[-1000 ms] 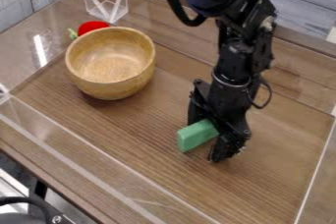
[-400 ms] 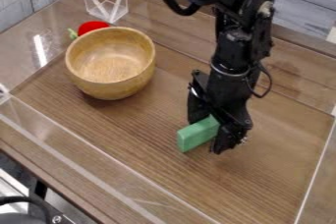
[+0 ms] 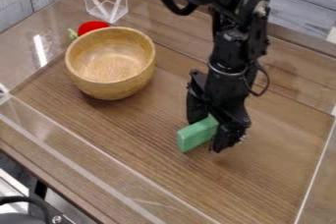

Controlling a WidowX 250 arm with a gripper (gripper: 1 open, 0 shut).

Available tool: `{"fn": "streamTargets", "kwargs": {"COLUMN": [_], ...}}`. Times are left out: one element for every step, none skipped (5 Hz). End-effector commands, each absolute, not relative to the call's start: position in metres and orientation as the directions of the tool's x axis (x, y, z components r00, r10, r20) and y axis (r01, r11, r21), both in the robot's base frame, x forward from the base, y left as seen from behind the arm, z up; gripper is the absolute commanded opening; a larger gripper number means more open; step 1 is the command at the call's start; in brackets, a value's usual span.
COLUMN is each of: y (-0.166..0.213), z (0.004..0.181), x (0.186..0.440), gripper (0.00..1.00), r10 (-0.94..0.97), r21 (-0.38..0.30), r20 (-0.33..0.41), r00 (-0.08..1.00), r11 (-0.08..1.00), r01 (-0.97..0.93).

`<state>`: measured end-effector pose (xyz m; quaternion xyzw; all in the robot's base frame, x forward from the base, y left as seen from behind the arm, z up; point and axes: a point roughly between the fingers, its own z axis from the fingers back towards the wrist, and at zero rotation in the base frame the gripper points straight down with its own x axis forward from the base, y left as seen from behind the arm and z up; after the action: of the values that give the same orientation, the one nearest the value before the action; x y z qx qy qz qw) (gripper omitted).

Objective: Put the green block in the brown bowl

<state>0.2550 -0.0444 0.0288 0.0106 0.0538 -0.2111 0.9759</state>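
Between the earliest frame and this one the arm [image 3: 234, 31] has straightened slightly: its upper links sit a little further left and more upright. The claw [image 3: 214, 130] is a little higher and further back, right of centre. From the frame just before this one, the arm has shifted slightly left. The block [image 3: 198, 135] and the bowl [image 3: 110, 63] have not moved.

The arm's top is cut off by the upper edge of the frame. The claw is black against its own dark body, so the fingertips are hard to separate; one finger [image 3: 231, 141] shows at the lower right, the other is mostly lost behind the block and the claw housing. A red object [image 3: 90, 28] at upper left is half hidden behind the bowl's rim. A clear folded stand [image 3: 105, 6] sits behind it, its edges faint. Clear panels along the table [image 3: 118, 159] blur the lower left corner.

The claw points straight down with its jaws at the block. The block lies on the table at the claw's lower left side, partly under it, its right end between or against the fingers; contact cannot be confirmed. The block is not lifted. The bowl stands at left of centre, well apart from the block.
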Motion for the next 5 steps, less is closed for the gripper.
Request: {"fn": "streamTargets", "kwargs": {"y": [-0.044,-0.044,-0.043,-0.041,-0.038], "z": [0.032,0.032,0.033,0.049,0.076], "x": [0.262,0.263,0.262,0.262,0.263], "gripper": [1.0,1.0,0.0,0.0,0.0], "r10": [-0.419,-0.418,-0.414,-0.398,-0.367], "r21": [0.004,0.004,0.002,0.007,0.019], "r20": [-0.086,-0.089,-0.087,-0.068,-0.037], "r00": [0.904,0.904,0.906,0.915,0.93], "r11": [0.907,0.908,0.91,0.917,0.93], "r01": [0.421,0.42,0.416,0.399,0.368]}}
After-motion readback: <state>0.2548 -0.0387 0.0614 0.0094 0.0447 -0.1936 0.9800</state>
